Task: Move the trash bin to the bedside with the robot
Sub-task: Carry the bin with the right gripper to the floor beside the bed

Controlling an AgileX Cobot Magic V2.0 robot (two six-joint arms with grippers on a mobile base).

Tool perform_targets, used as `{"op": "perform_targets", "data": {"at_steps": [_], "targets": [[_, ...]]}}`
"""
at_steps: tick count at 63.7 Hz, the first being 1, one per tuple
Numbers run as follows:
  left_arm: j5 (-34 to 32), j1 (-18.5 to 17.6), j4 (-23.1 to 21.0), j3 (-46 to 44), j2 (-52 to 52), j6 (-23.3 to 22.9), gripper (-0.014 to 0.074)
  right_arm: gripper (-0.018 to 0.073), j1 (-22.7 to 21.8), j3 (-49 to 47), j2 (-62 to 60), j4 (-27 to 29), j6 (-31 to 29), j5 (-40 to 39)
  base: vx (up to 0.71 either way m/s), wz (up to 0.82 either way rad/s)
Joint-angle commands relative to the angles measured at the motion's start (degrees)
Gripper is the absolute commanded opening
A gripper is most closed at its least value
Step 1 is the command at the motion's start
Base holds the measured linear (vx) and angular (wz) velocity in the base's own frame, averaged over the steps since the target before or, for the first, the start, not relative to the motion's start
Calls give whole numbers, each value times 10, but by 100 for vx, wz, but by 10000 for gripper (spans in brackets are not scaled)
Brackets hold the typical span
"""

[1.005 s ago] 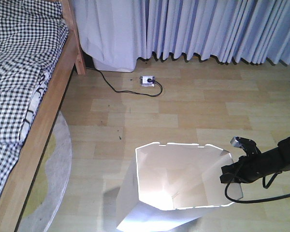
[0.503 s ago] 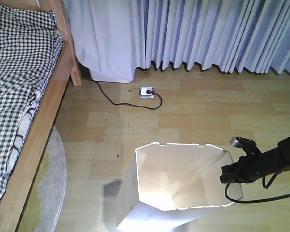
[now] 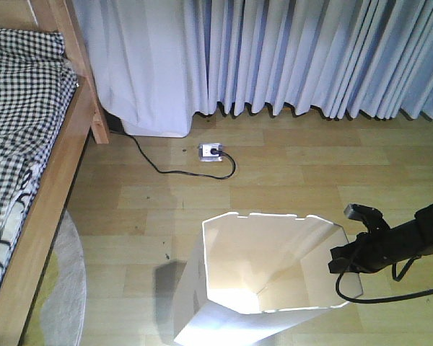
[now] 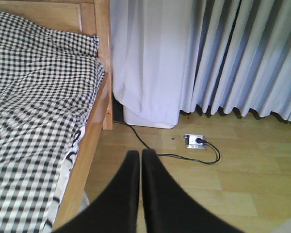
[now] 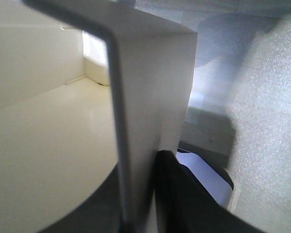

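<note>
The right gripper point(image 5: 136, 174) is pinching the trash bin point(image 5: 155, 82) by its thin wall: in the right wrist view one dark finger point(image 5: 189, 194) lies against the outer face and the other shows dimly on the inner side, with the cream plastic sandwiched between them just below the rim. From the front, this gripper point(image 3: 339, 261) meets the bin's right-hand edge, its black arm point(image 3: 411, 238) reaching in from the right with a cable point(image 3: 375, 297) looping beneath it. The left gripper point(image 4: 139, 158) has its two black fingers pressed together with only a hairline gap between them, holding nothing and pointing over the wooden floor point(image 4: 242, 179) towards the bed. The trash bin point(image 3: 274, 252) sits low in the middle of the front view, its angular notched rim open to the camera; inside are only pale walls sloping down to a sunlit base. Its bottom runs out of the picture, so I cannot tell whether it rests on the floor. It stands apart from the bed frame point(image 3: 40, 216), with bare boards and the edge of a round rug point(image 3: 61, 288) between them. Checked bedding point(image 3: 14, 108) covers the mattress. Beyond, a power strip point(image 3: 211, 151) and its black cord point(image 3: 159, 168) lie below the grey curtains point(image 3: 310, 58).
</note>
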Motion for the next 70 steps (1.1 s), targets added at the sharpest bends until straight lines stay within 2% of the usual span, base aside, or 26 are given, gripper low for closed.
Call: {"op": "perform_targets", "data": {"at_steps": [1,70], "targets": [[-38,-2,-1,2,-8,-2,-6,-5,-1,-2,-44,17,2,140,19,-6],[-38,-2,-1,2,-8,-2,-6,-5,-1,-2,-44,18,2,141,19,0]]}}
